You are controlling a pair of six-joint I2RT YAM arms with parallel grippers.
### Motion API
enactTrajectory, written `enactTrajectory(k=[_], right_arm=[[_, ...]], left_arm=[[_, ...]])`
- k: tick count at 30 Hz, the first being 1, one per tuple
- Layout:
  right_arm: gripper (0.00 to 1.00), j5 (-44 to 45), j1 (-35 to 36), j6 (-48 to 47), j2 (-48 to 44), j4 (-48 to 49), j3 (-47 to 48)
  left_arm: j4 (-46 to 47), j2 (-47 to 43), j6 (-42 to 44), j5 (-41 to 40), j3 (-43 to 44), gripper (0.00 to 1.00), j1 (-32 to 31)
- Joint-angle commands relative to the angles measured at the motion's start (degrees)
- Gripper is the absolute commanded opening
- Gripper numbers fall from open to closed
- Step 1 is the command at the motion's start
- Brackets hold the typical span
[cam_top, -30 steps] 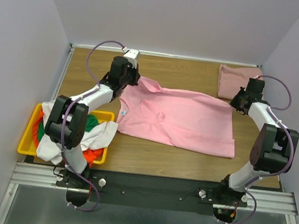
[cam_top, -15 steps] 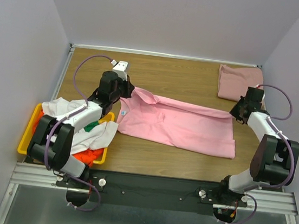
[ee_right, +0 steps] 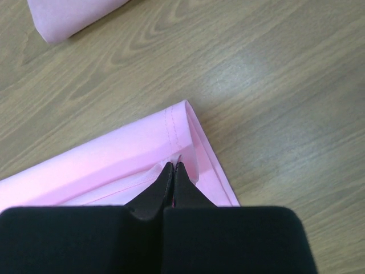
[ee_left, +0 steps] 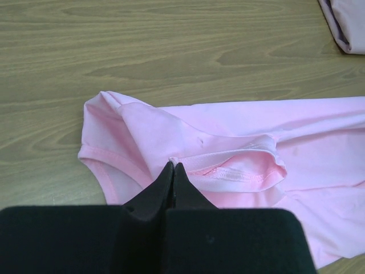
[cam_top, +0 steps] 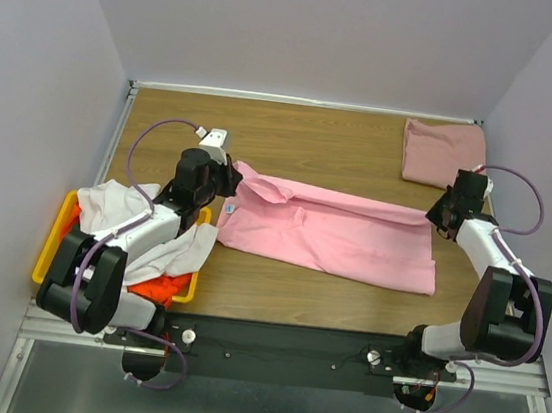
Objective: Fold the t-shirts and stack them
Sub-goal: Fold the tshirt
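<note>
The brown wooden bench [cam_top: 315,131] fills the middle. A soft pink t-shirt [cam_top: 342,240] lies long and folded across it. The left hand [ee_left: 173,165] pinches its sleeve edge at the left; the right hand [ee_right: 173,165] pinches its stitched corner at the right

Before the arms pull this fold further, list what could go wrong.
1. The left gripper and right gripper pinch the pink shirt only at their tips; an edge may slip out.
2. Fabric is bunched at the sleeve; the fold could trap creases.
3. The left arm lies over the white shirt; it might drag it.
</note>
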Motion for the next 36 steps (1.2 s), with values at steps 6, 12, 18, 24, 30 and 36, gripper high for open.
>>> enactTrajectory(k=[6,12,18,24,30,36], right_arm=[[0.0,4.6,-0.3,3.5,-6.9,0.7,-6.1],[0.64,7.7,-0.3,3.9,-14.1,0.6,-9.9],[0.89,10.5,-0.2,5.5,-24.1,1.2,-14.2],[0.9,2.6,-0.1,3.5,-22.5,4.9,-13.0],[0.89,-6.1,-0.1,2.7,-13.8,7.3,-11.2],[0.89,-9.7,0.0,2.9,-9.4,9.3,-10.7]], left_arm=[[1.5,-6.5,-2.4,1.0,-5.9,0.0,0.2],[0.4,-12.4,-3.9,1.5,-11.2,0.43,0.2],[-2.6,-21.9,-6.5,0.1,-14.0,0.57,-0.2],[-2.0,-16.9,-5.8,0.2,-8.3,0.58,-1.2],[1.5,-6.5,-4.9,-0.1,-4.6,0.58,-1.7],[3.8,2.7,-4.3,-1.3,-2.8,0.6,-1.7]])
